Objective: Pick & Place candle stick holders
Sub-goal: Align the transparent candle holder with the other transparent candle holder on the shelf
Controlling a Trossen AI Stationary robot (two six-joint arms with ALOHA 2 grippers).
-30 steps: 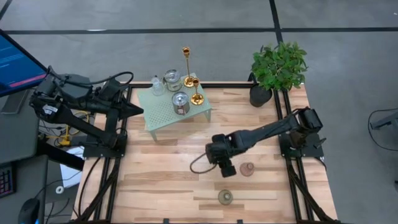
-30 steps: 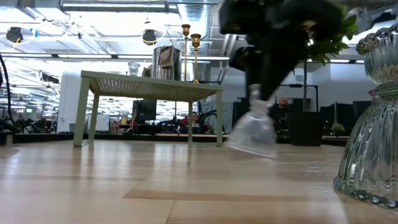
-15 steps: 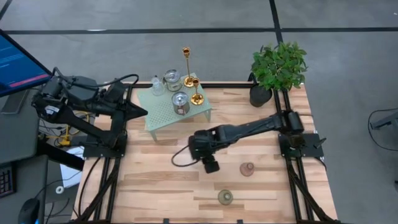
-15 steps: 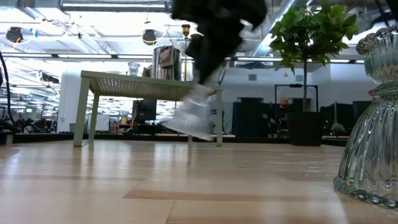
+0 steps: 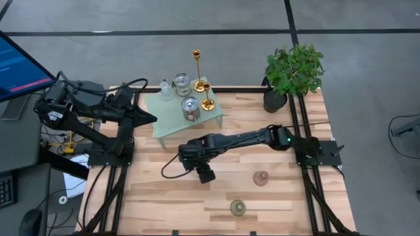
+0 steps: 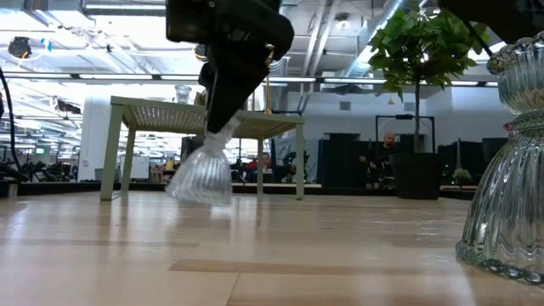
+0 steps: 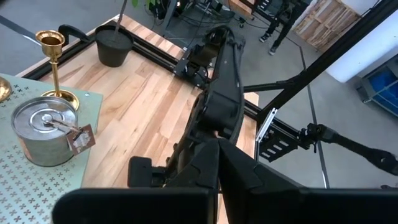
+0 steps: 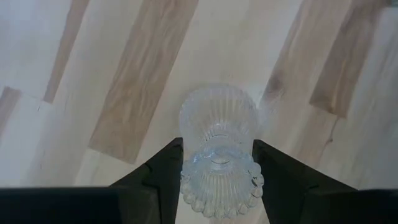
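My right gripper [image 5: 200,172] is shut on a clear ribbed glass candle holder [image 6: 201,174], carried above the table's middle, near the rack's front. The holder also shows in the right wrist view [image 8: 219,118]. The mint-green rack [image 5: 172,124] carries a tall gold candlestick [image 5: 196,65], a short gold one [image 5: 207,97], a silvery metal cup [image 5: 190,108] and two glass holders [image 5: 182,84]. A pink holder [image 5: 261,177] and a greenish one [image 5: 237,208] stand on their bases on the table. My left gripper [image 5: 149,118] is shut and empty, left of the rack. My right gripper pinches the holder's upper cup with the beaded rim [image 8: 221,180] between its two fingers [image 8: 168,165], one on either side. The fingers come from above, slanting down. The flared ribbed body [image 6: 200,178] hangs tilted below the fingers, clear of the table.
A potted green plant [image 5: 293,72] stands at the table's far right corner. In the low view a large ribbed glass holder [image 6: 510,170] stands close at the right. Bare wood lies toward the table's near left [image 5: 157,196].
My right gripper has gone toward the table's left edge, carrying the clear glass holder clear of the table, from beside the pink holder to a spot in front of the rack. The holder has stayed hanging tilted below the fingers.
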